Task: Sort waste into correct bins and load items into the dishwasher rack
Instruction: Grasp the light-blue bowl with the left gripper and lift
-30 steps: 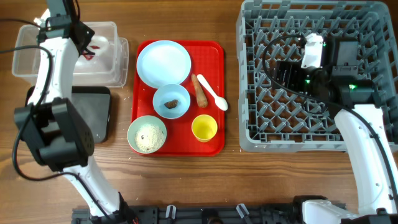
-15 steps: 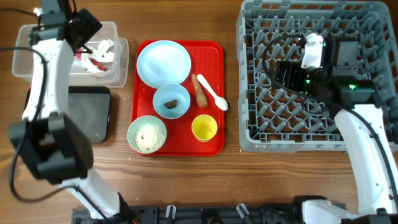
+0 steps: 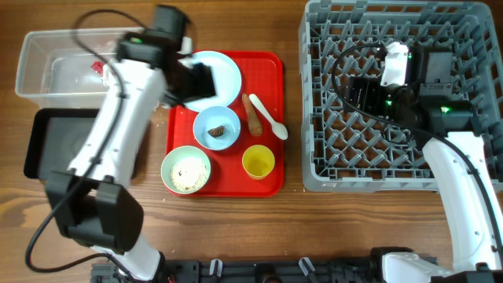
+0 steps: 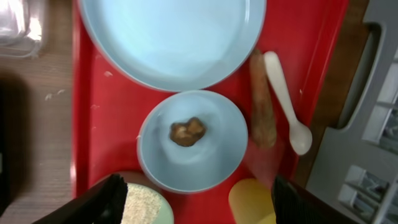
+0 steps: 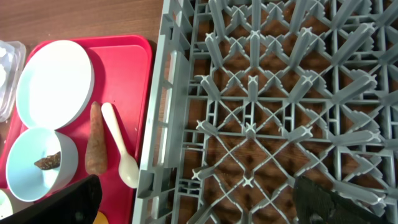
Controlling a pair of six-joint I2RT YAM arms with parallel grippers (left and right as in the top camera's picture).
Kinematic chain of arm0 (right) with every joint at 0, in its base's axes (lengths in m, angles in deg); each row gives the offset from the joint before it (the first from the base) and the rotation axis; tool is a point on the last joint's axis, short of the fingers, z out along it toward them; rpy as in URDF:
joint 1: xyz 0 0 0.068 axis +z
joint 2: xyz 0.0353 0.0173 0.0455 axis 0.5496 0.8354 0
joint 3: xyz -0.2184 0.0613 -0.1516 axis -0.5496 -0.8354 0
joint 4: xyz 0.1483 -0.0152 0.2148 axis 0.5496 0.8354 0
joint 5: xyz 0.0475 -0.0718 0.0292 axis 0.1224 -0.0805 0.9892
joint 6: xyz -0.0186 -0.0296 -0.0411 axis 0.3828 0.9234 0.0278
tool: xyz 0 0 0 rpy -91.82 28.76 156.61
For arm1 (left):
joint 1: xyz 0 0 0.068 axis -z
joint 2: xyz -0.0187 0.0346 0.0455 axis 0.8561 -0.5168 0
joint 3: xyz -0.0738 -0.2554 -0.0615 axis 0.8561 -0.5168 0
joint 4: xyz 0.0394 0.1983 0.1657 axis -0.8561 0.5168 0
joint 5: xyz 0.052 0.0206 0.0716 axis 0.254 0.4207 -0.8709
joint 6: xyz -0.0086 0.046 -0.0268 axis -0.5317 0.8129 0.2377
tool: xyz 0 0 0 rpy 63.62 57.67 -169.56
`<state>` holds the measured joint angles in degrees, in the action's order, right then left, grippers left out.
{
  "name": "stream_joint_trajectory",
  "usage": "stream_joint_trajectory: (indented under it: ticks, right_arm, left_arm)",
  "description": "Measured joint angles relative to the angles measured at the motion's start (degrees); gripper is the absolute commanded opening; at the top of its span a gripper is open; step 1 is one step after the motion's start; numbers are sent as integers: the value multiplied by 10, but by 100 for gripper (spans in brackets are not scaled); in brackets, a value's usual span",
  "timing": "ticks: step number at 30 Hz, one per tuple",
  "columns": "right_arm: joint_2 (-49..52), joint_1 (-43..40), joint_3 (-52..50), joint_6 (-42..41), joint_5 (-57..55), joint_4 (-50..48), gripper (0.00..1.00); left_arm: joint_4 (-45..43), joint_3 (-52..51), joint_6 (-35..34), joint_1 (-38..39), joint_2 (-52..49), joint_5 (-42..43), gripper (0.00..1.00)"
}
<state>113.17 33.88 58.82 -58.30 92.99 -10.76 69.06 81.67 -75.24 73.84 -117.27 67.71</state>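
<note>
Food scrap could be missed, and its light blue bowl tipped, if the wide-spread left gripper is lowered off-centre

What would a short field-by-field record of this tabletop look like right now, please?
Red serving tray: holds plate, two bowls, yellow cup, carrot-like stick, white spoon
Light blue bowl: dark brown scrap inside
Pale green bowl: rice grains inside
Clear tub: red-and-white wrapper inside
Black tray: partly hidden by the left arm
Dishwasher rack: no dishes loaded
Left gripper: open, empty, above the light blue bowl
Right gripper: open, empty, above the rack
</note>
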Motion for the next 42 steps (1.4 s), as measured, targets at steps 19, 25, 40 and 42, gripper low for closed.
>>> stream_joint_trajectory:
  ticks: [19, 25, 40, 42]
  right_arm:
    - [0, 0, 0, 0, 0, 12, 100]
    - [0, 0, 0, -1, 0, 13, 100]
    - [0, 0, 0, -7, 0, 4, 100]
    - [0, 0, 0, -7, 0, 5, 100]
  left_arm:
    - [-326, -259, -23, 140, -4, -68, 52]
    - [-332, -265, -23, 140, -6, -68, 50]
    - [-341, -266, -23, 140, -43, -68, 19]
    - [-342, -266, -22, 140, -43, -68, 12]
